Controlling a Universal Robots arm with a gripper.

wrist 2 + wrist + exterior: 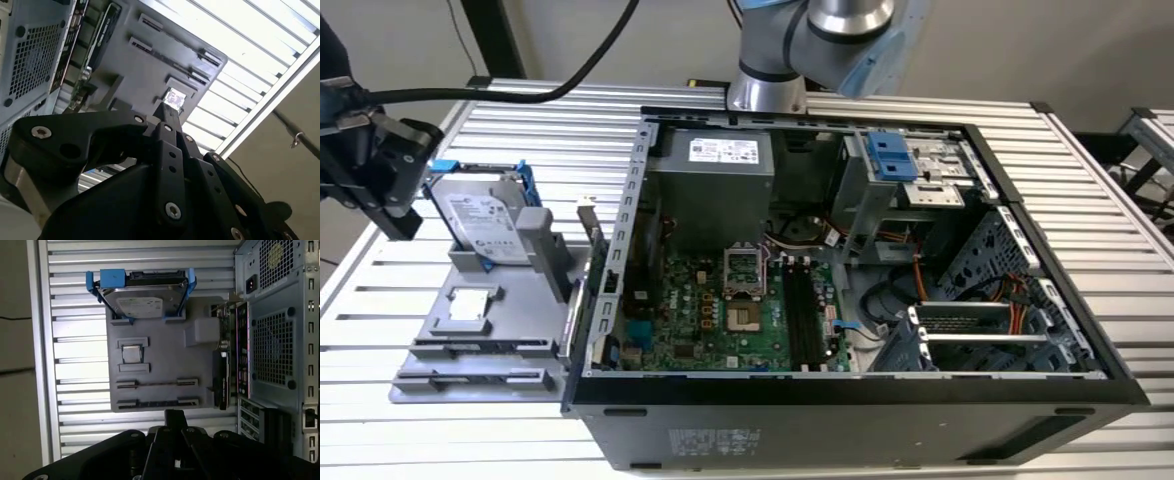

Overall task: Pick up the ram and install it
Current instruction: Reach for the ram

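The gripper (169, 111) is hanging in the air, clear of the grey tray (200, 390). Its black fingers appear pressed together with nothing between them. By my reading the pick-up step is in hand, and the ram is not yet grasped.

The ram (157, 403) seems to be standing on its thin edge in the tray's outermost groove, showing as a dark strip between two end clips. Its long axis is running along that groove, with one end pointing toward the computer case (280, 340). Taking it would call for the fingers parting and closing across its thin faces.

Farther along the tray, a small square chip (131, 354) is lying flat. Beyond it, a hard drive (142, 302) is sitting in a blue frame. In the exterior view, the long black slots (803, 318) inside the case are running crosswise to the ram, so a turn would likely be needed.
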